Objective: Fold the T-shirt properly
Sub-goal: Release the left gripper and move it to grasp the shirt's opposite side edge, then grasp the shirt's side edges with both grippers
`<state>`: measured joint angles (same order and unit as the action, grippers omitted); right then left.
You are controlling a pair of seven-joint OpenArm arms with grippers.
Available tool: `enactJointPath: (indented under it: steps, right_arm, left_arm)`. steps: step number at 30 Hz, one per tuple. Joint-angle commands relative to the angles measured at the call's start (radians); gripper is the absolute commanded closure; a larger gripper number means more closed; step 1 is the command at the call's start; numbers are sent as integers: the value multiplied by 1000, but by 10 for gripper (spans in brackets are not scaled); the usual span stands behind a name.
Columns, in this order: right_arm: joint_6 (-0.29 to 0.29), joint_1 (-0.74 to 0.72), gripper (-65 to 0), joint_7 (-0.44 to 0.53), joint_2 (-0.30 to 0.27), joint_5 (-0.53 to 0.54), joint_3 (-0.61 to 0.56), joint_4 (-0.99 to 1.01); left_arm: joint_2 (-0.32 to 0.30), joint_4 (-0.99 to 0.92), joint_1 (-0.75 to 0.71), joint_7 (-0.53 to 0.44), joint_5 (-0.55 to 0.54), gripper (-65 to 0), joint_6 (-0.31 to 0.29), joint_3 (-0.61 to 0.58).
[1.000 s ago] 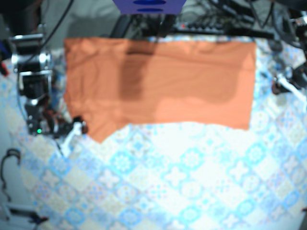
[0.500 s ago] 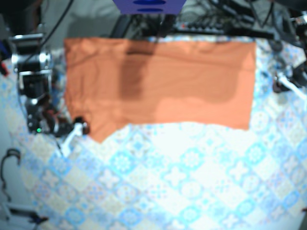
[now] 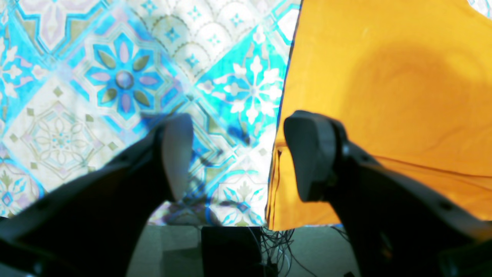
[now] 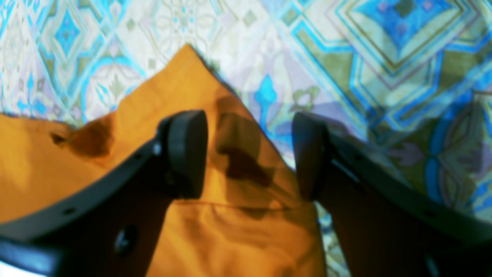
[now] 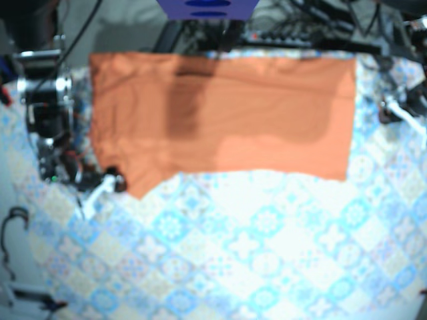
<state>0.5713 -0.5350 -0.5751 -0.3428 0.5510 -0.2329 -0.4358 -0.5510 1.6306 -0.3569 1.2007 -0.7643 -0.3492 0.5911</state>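
The orange T-shirt (image 5: 220, 113) lies flat across the back of the table as a wide rectangle, with a pointed corner (image 5: 138, 191) sticking out at its front left. My right gripper (image 5: 112, 180) hovers at that corner. In the right wrist view it is open (image 4: 250, 154), the shirt's point (image 4: 173, 88) runs between its fingers, and nothing is held. My left gripper (image 5: 388, 110) is at the shirt's right edge. It too is open (image 3: 242, 154), straddling the shirt's side edge (image 3: 384, 96), with one finger (image 3: 311, 154) over the fabric and the other over the tablecloth.
A blue-and-white patterned tablecloth (image 5: 253, 247) covers the table. Cables and equipment (image 5: 313, 30) sit behind the back edge. A dark box and wires (image 3: 230, 246) show past the table edge in the left wrist view. The right arm's body (image 5: 47, 113) stands beside the shirt's left edge.
The right gripper has crept slightly closer to the shirt's front-left corner. The left gripper has shifted a little toward the back at the right edge. The shirt has not moved.
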Motion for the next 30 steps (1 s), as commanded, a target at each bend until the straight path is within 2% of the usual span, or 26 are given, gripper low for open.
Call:
enactJointPath:
  steps: [1, 6, 15, 22, 26, 28, 30]
  right_arm:
    - [5, 14, -349, -50, 17, -19, -3, 4]
    - [5, 22, -349, -50, 38, -21, -4, 4]
    - [5, 59, -346, -73, 38, -21, -6, -1]
    - [3, 114, -345, -78, 38, -19, -102, -56]
    - [3, 135, -343, -76, 38, -19, -118, -59]
    - [3, 135, -315, -75, 40, -21, -118, -59]
    - [3, 135, -259, -73, 40, -21, -118, -59]
  left_arm:
    - [-27, 17, 5, -14, -10, -399, -4, 11]
    - [-27, 17, 3, -14, -10, -399, -4, 13]
    - [-27, 17, 3, -14, -10, -399, -4, 13]
    - [-22, 17, 3, -14, -10, -399, -4, 11]
    - [-8, 17, 3, -14, -10, -399, -4, 11]
    - [-7, 17, 3, -14, -10, -399, -4, 8]
    - [4, 17, 3, -14, -10, -399, -4, 8]
